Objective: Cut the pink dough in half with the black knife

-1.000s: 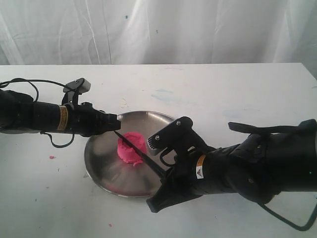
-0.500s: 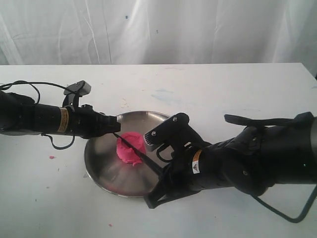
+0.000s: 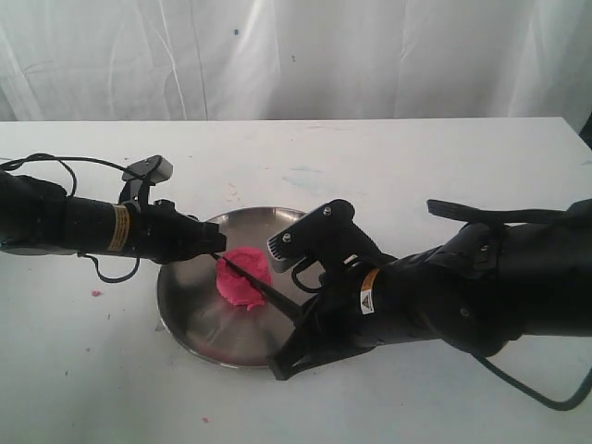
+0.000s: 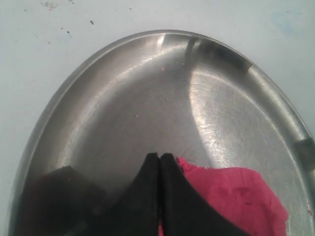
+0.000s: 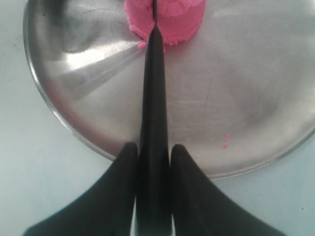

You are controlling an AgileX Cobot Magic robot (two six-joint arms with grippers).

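The pink dough (image 3: 242,277) is one squat lump left of centre on the round steel plate (image 3: 190,314). My right gripper (image 3: 298,326) is shut on the handle of the black knife (image 3: 264,291). The blade lies slanted across the dough. In the right wrist view the knife (image 5: 154,88) runs out from the gripper (image 5: 153,147) into a slit in the dough (image 5: 170,17). My left gripper (image 3: 218,250) is shut with nothing in it, its tips at the dough's far edge near the blade's point. The left wrist view shows that gripper (image 4: 159,156) beside the dough (image 4: 236,196).
The plate (image 5: 236,98) rests on a white table with a few pink crumbs (image 3: 96,293) around it. A white curtain hangs behind. The right arm's bulky body (image 3: 462,296) covers the table right of the plate, and the left arm (image 3: 65,224) reaches in from the left.
The right arm has risen a little and the blade still lies across the dough. The left gripper has barely moved.
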